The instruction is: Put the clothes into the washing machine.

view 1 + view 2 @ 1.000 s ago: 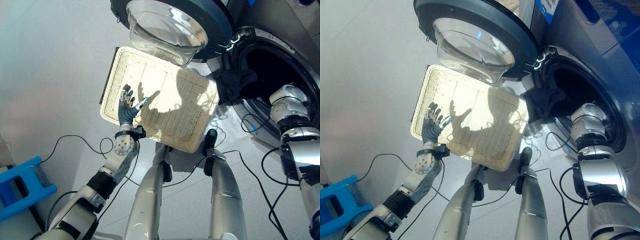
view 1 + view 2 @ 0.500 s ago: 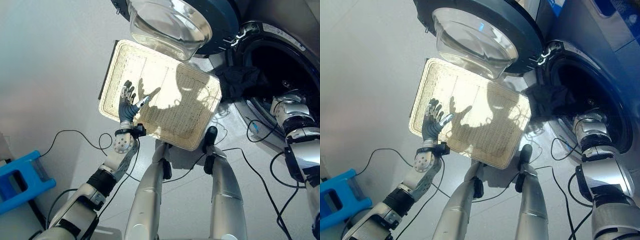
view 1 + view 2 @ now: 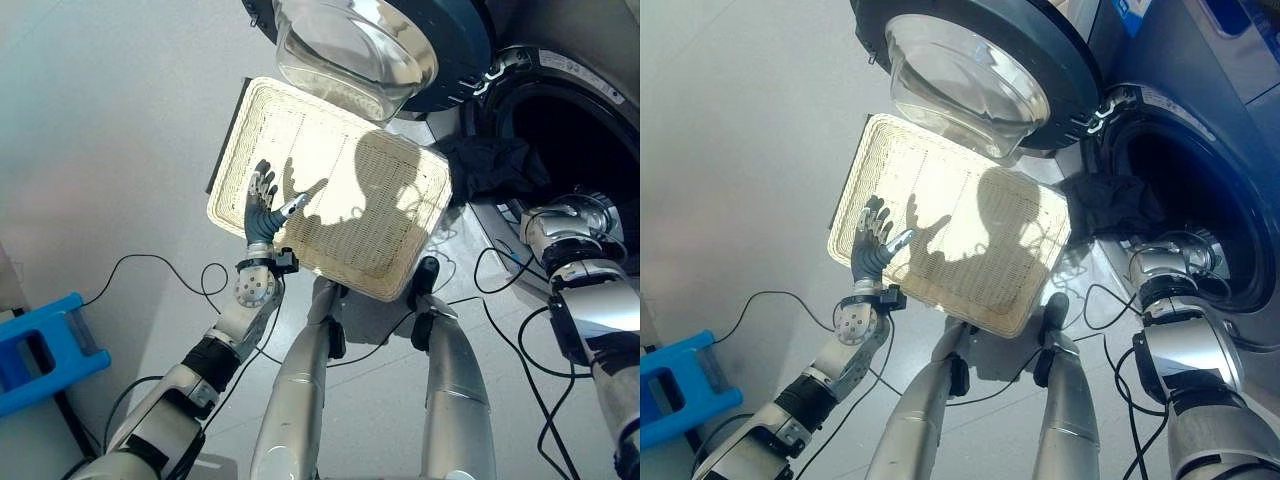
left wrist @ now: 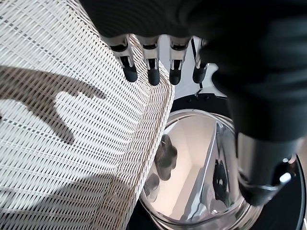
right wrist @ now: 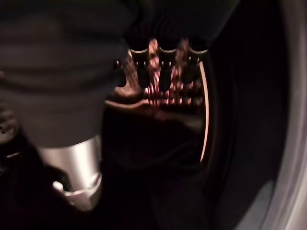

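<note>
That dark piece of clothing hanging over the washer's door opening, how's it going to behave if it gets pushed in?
The dark garment droops in folds over the washing machine rim, so it is probably floppy and would bunch up rather than slide whole. It looks thin, so likely light. A trailing edge might catch on the rim.

Left hand spread and raised, right arm reaching forward

I see my left hand (image 3: 262,212) held up on its silver-grey arm from the lower left, palm out, its silver dark-tipped fingers (image 4: 152,72) straight and fanned, thumb set apart, holding nothing. My right arm comes in from the right with the wrist bent forward; in its wrist view the right hand (image 5: 72,72) under its dark ribbed cover shows fingers (image 5: 165,79) extended in a row, nothing between them.
</note>
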Tool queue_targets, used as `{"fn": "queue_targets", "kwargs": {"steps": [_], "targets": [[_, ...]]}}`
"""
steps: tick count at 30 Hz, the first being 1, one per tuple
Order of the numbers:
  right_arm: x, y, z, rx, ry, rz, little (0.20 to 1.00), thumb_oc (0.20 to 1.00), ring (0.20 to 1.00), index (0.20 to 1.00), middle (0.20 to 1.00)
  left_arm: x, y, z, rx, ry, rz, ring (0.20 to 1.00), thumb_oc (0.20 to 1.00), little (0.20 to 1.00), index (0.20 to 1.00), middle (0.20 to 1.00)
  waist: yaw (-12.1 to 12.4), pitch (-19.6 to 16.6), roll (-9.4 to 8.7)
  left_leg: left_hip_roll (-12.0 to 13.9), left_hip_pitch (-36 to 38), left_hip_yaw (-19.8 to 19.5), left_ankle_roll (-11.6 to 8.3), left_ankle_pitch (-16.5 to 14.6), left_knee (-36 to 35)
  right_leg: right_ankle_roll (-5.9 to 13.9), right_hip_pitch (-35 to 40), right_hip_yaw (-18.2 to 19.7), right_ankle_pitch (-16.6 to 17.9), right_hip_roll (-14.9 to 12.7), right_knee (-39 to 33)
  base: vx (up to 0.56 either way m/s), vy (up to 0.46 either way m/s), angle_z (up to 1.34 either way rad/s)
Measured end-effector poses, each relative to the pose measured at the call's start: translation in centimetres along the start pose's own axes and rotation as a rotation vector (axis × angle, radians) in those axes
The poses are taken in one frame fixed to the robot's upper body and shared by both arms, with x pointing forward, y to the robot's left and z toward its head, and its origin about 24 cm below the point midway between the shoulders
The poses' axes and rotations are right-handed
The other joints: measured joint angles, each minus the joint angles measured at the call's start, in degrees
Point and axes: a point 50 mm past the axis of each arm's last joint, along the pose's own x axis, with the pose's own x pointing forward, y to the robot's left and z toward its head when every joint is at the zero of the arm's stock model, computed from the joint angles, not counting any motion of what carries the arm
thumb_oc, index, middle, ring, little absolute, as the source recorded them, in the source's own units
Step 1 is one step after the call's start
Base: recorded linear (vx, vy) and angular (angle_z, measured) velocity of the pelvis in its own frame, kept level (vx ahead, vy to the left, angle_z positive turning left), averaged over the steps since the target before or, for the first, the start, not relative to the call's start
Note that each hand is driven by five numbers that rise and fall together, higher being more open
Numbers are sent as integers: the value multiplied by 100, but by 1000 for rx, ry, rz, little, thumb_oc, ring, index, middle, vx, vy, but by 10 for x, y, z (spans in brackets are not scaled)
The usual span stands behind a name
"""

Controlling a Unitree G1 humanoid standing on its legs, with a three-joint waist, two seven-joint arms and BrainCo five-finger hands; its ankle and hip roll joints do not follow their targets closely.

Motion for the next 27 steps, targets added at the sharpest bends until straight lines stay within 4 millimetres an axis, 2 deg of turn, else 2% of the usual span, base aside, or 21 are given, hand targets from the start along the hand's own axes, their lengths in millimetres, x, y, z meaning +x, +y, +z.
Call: {"fn": "queue_targets", "kwargs": {"steps": [5, 13, 17, 27], "targets": [[-7, 6, -24, -75, -31, 8, 1000, 1000, 1000, 1000, 1000, 0, 3, -3, 5, -3, 6, 1000, 1000, 1000, 1000, 1000, -8, 0, 0, -13, -3, -8, -3, -3, -5, 14, -1, 4, -11, -12, 10, 0, 0, 0], [-22, 14, -40, -54, -65, 39, 1000, 1000, 1000, 1000, 1000, -3, -1, -6, -10, 0, 1, 1000, 1000, 1000, 1000, 1000, -31, 0, 0, -7, -20, -6, -6, -10, -24, 18, -9, 10, -14, 2, -29, 1, 4, 0], [-38, 20, -49, 0, -80, 70, 1000, 1000, 1000, 1000, 1000, -3, -4, -5, -1, -12, -9, 1000, 1000, 1000, 1000, 1000, -58, 0, -1, -2, -20, -5, -1, -14, -32, 18, -7, 15, -14, 22, -44, 0, 0, 0], [-67, 24, -53, 138, -126, 150, 1000, 1000, 1000, 1000, 1000, -9, -4, -9, -20, -4, 4, 1000, 1000, 1000, 1000, 1000, -258, 2, -4, 32, -5, 31, -3, -29, -30, 2, 14, 43, -1, 107, -110, -3, 2, -2]]}}
